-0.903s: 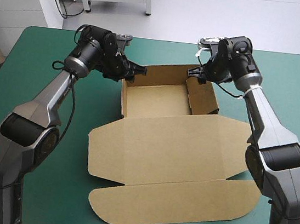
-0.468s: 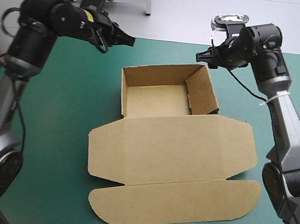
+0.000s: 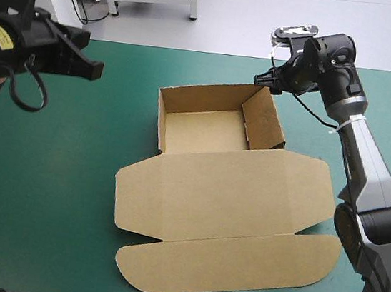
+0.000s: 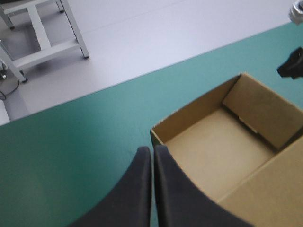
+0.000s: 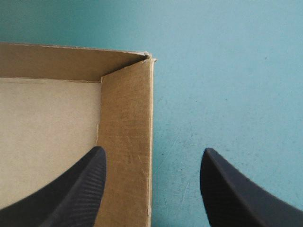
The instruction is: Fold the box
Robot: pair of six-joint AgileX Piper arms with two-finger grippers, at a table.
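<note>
Box: a brown box lies near the middle of the teal-green cover, as an open tray with its lid flat.
Tray: the tray floor sits on the far side, with four walls standing around it. The right wall meets the far wall at a slightly ragged corner.
Lid: the lid panel lies flat on the near side of the tray. Its long rounded flap is nearest the robot.
Right gripper: the right gripper hovers over the tray's far right corner, jaws spread wide and empty. In its wrist view one finger is over the tray's inside and the other over bare cover, with the right wall between them.
Left gripper: the left gripper is raised off to the left, well apart from the box. Its fingers are pressed together on nothing.
Risk, wall: if the right gripper comes down slightly off line, a finger would likely land on the wall's top edge and crush it or undo its tuck.
Risk, sliding: nothing holds the box, so a one-sided push would probably slide or turn the light tray. The left gripper is too far off to brace it.
Risk, lid: lifting the lid from one side may drag the tray along.
</note>
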